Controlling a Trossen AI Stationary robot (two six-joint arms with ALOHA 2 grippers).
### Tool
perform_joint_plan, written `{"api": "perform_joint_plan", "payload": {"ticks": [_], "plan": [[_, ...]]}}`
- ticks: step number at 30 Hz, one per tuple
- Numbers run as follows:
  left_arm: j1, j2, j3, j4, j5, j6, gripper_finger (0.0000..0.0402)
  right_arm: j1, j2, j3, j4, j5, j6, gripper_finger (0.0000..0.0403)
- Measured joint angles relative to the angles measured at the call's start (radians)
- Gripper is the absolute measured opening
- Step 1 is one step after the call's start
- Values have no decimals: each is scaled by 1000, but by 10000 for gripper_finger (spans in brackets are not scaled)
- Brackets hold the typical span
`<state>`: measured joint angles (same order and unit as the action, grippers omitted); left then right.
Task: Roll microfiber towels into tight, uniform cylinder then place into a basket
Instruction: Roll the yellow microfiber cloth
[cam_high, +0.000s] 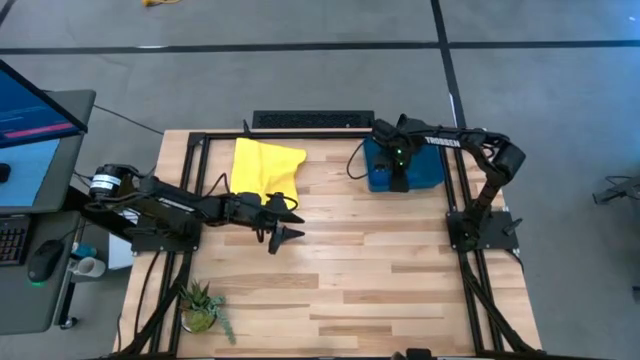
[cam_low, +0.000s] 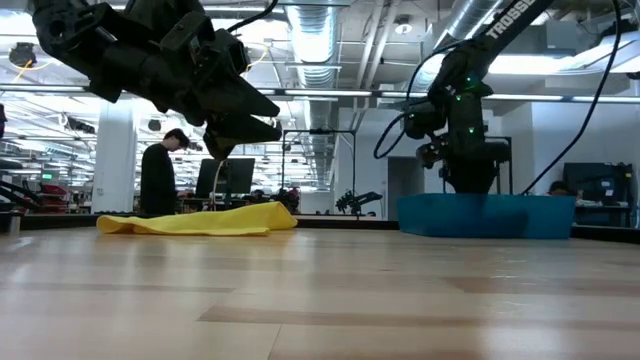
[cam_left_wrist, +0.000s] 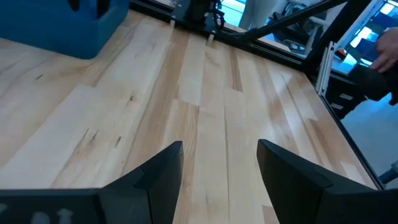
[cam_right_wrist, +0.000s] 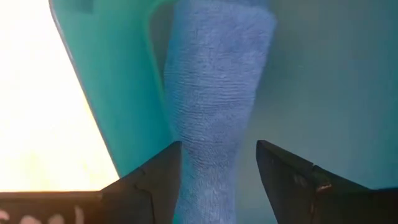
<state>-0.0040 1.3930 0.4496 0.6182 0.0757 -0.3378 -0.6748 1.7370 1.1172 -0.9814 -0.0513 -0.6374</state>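
A pale wood-plank table (cam_high: 380, 270) holds a potted plant (cam_high: 203, 305); a person (cam_low: 160, 178) stands behind. The yellow towel (cam_high: 265, 166) lies flat. The left gripper (cam_high: 283, 222) hovers, spread and empty. The right gripper (cam_right_wrist: 219, 174), fingers parted, straddles the rolled blue towel (cam_right_wrist: 214, 106) in the basket (cam_high: 425, 172)

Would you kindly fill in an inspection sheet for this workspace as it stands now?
Surface: wooden table, mostly bare.
Job's things: yellow towel lying flat, unrolled; blue towel rolled, inside the basket.
Clutter: small potted plant at a table corner.
Grippers: left gripper open, empty, beside the yellow towel; right gripper open over the blue towel.
Cables: black cable beside the basket.
Surroundings: monitor; person behind.
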Motion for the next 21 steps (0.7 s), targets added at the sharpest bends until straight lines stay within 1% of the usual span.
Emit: {"api": "perform_joint_plan", "payload": {"ticks": [3,6,9,12,15,17,21], "plan": [[14,0,0,-1,-9,-54,199,-8,-12,34,-29,0,11,228],[36,0,0,-4,5,-64,199,-9,-52,48,-37,0,46,228],[67,0,0,-13,31,-65,199,-8,-132,49,-68,-2,104,228],[103,-28,1,-72,51,-65,199,10,-231,49,-100,-4,195,228],[134,-77,1,-201,40,-35,199,60,-339,47,-84,-4,307,228],[145,-104,1,-265,15,-9,199,111,-407,36,-40,-5,381,228],[140,-124,1,-357,-89,24,199,238,-504,14,42,-4,562,228]]}}
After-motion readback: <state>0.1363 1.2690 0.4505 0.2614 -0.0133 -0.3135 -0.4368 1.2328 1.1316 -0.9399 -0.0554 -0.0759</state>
